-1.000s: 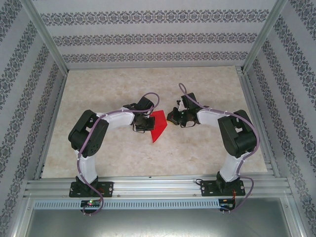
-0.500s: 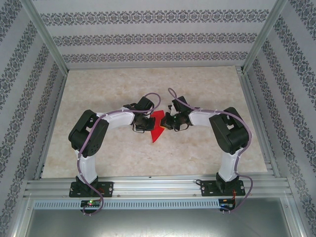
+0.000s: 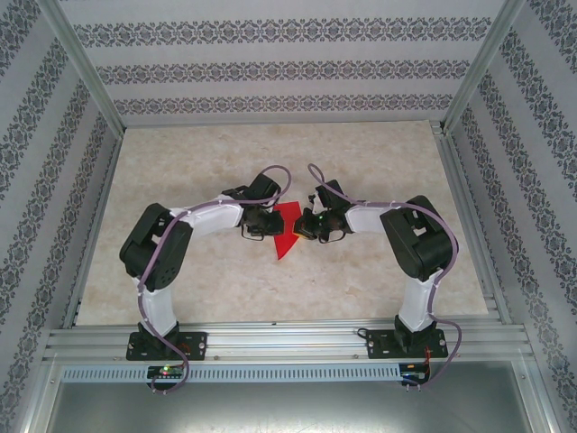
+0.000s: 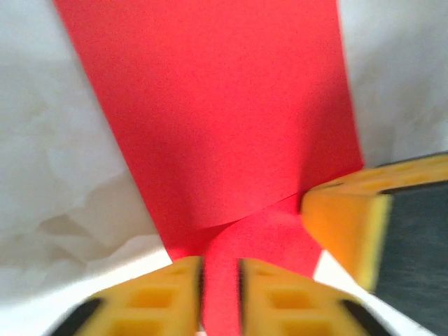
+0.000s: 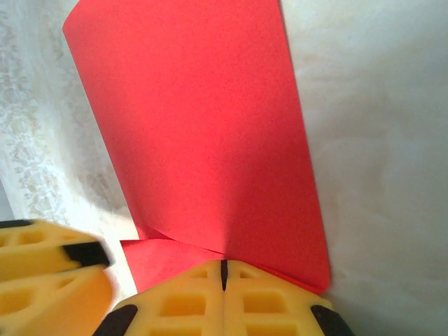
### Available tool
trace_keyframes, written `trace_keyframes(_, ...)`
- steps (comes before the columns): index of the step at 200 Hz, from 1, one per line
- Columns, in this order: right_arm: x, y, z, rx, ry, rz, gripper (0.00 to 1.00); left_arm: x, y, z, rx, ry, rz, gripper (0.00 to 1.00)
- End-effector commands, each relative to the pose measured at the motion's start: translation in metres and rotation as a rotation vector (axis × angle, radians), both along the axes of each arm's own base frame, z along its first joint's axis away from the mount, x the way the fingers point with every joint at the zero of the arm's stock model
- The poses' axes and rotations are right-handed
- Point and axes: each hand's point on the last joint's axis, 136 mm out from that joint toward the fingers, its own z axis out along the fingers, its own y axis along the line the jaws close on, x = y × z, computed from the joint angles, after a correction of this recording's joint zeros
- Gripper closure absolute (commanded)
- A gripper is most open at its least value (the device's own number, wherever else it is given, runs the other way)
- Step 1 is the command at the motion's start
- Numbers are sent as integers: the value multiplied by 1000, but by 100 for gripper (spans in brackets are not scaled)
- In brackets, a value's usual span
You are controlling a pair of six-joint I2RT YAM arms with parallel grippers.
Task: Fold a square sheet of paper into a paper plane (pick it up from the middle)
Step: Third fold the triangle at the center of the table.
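Note:
The square sheet of paper [image 3: 287, 238] is bright red and folded into a pointed shape, lying on the table between both grippers with its tip toward the arms. In the left wrist view a folded flap of the paper [image 4: 210, 105] lies flat, and my left gripper [image 4: 221, 280] has its jaws slightly apart at the paper's edge, red showing through the gap. My right gripper [image 5: 224, 269] is shut, its tips resting on the edge of the paper [image 5: 203, 126]. In the top view the left gripper [image 3: 261, 225] and right gripper [image 3: 305, 225] face each other across the sheet.
The marbled table [image 3: 270, 153] stretches open behind the grippers and toward the near edge. Metal frame rails [image 3: 288, 338] border the front and sides. Patterned walls enclose the workspace.
My right arm has swung left until its shut gripper reached the paper. The left gripper's jaws have parted a little; the paper stays in place.

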Motion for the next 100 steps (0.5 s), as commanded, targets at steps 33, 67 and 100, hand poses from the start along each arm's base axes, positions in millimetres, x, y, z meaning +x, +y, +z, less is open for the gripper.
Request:
trace_keyframes(33, -20, -17, -38, -123, 93, -37, 100, -19, -15, 47, -107, -79, 135, 65)
trace_keyframes(67, -22, -19, -41, -131, 102, -39, 100, -38, -37, 41, -233, 0, 120, 80)
trace_keyframes(100, -23, -20, -44, -134, 111, -42, 100, -51, -42, 15, -240, 89, 117, 91)
